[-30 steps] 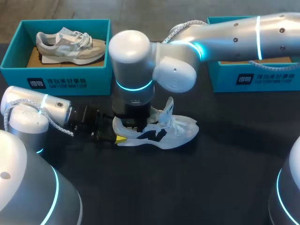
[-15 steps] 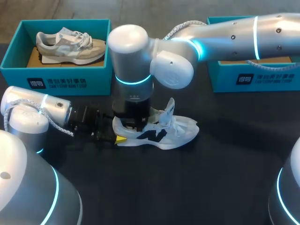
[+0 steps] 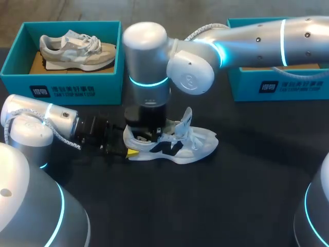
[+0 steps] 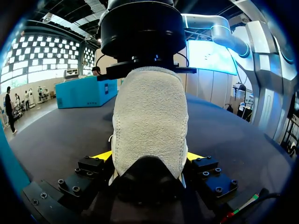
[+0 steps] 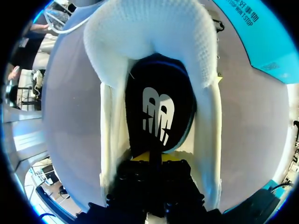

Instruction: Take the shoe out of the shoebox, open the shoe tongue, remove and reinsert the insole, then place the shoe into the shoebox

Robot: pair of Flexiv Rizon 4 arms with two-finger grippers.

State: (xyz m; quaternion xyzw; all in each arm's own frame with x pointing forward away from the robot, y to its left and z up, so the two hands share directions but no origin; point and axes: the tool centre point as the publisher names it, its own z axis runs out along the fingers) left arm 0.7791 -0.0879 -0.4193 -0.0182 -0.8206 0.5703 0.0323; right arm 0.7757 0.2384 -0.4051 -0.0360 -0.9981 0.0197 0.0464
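Note:
A white shoe [image 3: 177, 146] with a dark side mark lies on the black table, toe to the right, tongue pulled up. My left gripper [image 3: 127, 147] holds its heel from the left; in the left wrist view the heel [image 4: 149, 116] fills the gap between the two yellow fingertips [image 4: 103, 156]. My right gripper [image 3: 146, 135] reaches down into the shoe's opening. In the right wrist view its yellow tips [image 5: 156, 157] are pressed together on the rear edge of the black insole [image 5: 161, 112], which lies inside the shoe [image 5: 149, 32].
A teal shoebox [image 3: 61, 82] at the back left holds a grey shoe [image 3: 77, 49]. A second teal shoebox [image 3: 277, 85] stands at the back right, partly behind my right arm. Bare black table lies in front of the white shoe.
My right gripper's fingers have closed inside the shoe, and its wrist has shifted slightly right. The shoe and left arm have stayed put.

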